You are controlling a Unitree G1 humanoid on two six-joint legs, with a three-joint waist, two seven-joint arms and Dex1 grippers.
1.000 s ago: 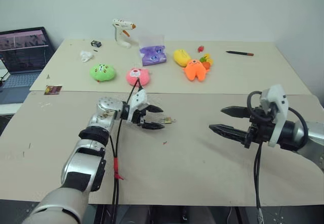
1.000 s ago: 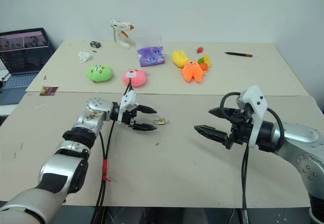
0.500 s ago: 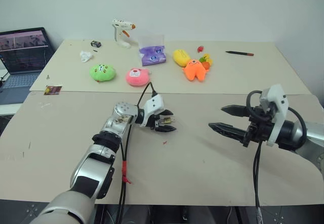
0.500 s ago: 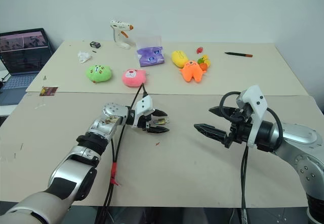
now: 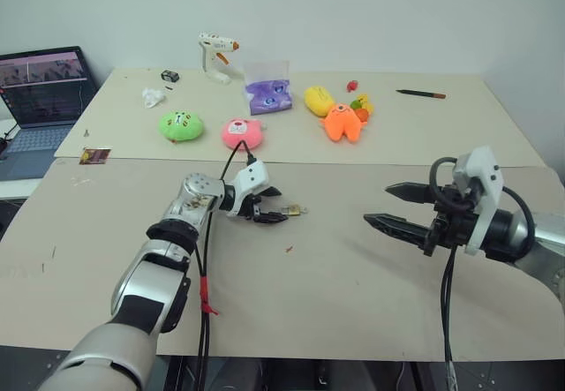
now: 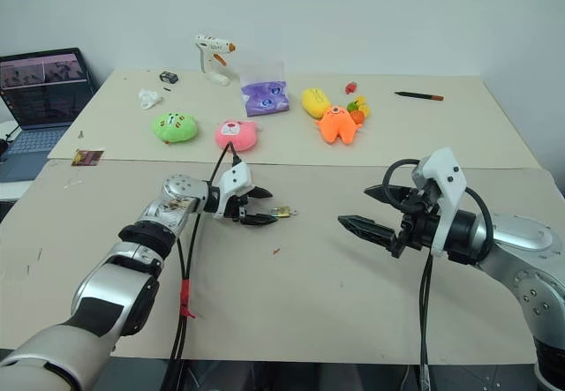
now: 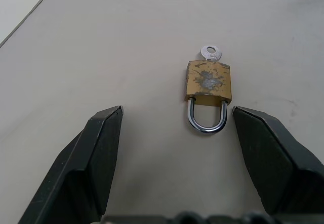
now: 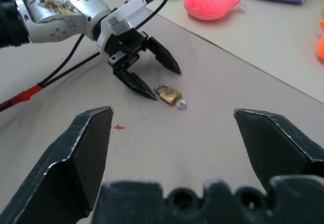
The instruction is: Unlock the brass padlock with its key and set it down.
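The brass padlock (image 7: 208, 82) lies flat on the near table, its silver shackle (image 7: 207, 122) pointing toward my left gripper. The key (image 7: 210, 53) sticks out of the lock's far end, with its round head showing. My left gripper (image 5: 272, 206) is open and low over the table, just left of the padlock (image 5: 290, 209). Its fingertips flank the shackle without touching it. My right gripper (image 5: 378, 204) hangs open above the table to the right, pointing left toward the padlock (image 8: 169, 94), with nothing between its fingers.
A red speck (image 5: 289, 250) lies on the table in front of the lock. On the far table are green (image 5: 181, 125), pink (image 5: 240, 132) and orange (image 5: 341, 122) plush toys, a purple pack (image 5: 268, 96), a glue gun (image 5: 214, 55) and a pen (image 5: 421, 93). A laptop (image 5: 40, 86) stands at far left.
Half a second ago my left gripper reached over the padlock; it now sits drawn back a little to the left, low by the shackle. The right arm has not moved.
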